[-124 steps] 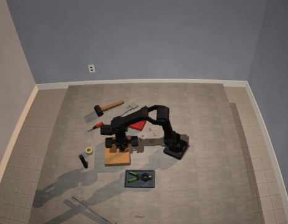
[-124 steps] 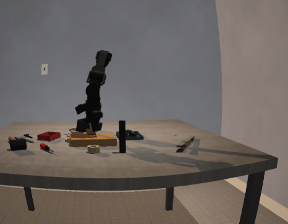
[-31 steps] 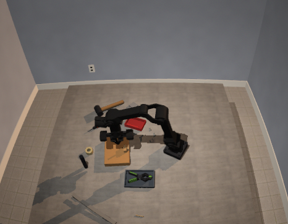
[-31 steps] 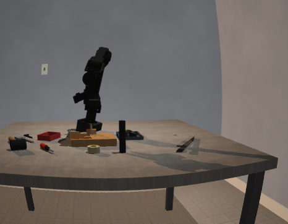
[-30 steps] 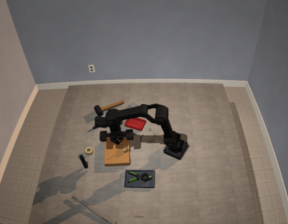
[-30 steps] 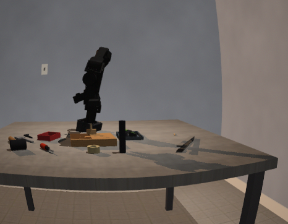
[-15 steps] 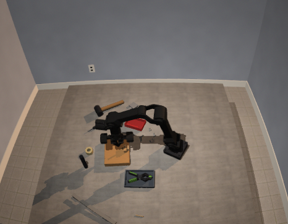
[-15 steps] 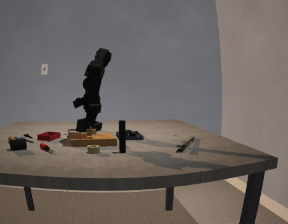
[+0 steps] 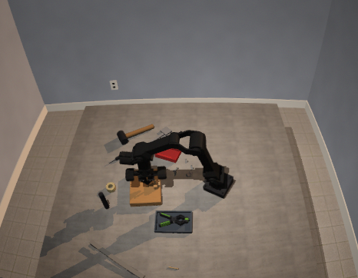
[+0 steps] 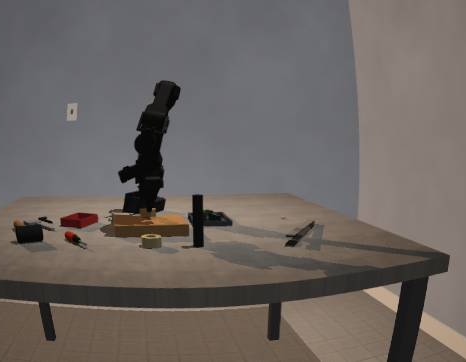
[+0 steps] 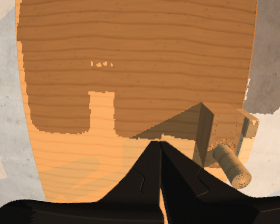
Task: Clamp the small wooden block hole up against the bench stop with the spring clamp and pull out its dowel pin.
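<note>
The small wooden block (image 11: pixel 220 129) with its dowel pin (image 11: pixel 232 165) lies on the board (image 11: pixel 138 36), right of the end effector (image 11: pixel 160 152), which hangs closed and empty. The spring clamp (image 9: pixel 174 220) sits unused in its tray (image 9: pixel 160 230) on the bench (image 10: pixel 342 225).

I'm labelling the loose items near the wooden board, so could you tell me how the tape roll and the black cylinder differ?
The tape roll is pale yellowish; the black cylinder is black. The tape roll lies flat and low with an open centre, while the black cylinder stands upright, tall and narrow. The tape roll sits closer to the board than the black cylinder in the top view. Both rest on the table, untouched by the gripper.
</note>
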{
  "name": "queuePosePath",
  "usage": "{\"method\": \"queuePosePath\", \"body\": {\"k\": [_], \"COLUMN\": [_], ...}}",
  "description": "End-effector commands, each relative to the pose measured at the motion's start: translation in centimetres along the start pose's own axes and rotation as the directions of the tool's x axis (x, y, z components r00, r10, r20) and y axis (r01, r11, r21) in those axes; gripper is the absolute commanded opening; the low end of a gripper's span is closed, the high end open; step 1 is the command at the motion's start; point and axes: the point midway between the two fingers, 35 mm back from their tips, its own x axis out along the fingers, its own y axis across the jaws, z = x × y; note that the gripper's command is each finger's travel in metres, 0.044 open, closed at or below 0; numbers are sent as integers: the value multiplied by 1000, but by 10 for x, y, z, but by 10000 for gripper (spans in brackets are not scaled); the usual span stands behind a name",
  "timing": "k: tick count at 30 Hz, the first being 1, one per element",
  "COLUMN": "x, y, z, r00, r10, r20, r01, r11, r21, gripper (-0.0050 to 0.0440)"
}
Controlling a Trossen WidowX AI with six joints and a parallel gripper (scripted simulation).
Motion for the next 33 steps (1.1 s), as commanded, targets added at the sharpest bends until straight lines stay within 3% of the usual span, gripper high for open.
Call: {"method": "queuePosePath", "body": {"k": [1,23,33], "x": [12,6,8], "y": [-4,-32,-10], "z": [0,-1,0], "r00": [1000,1000,1000], "r10": [-18,-18,-18], "r20": [-5,-5,-5], "r01": [18,18,18], "r11": [1000,1000,1000], "r21": [9,9,9], "gripper": [0,0,0]}}
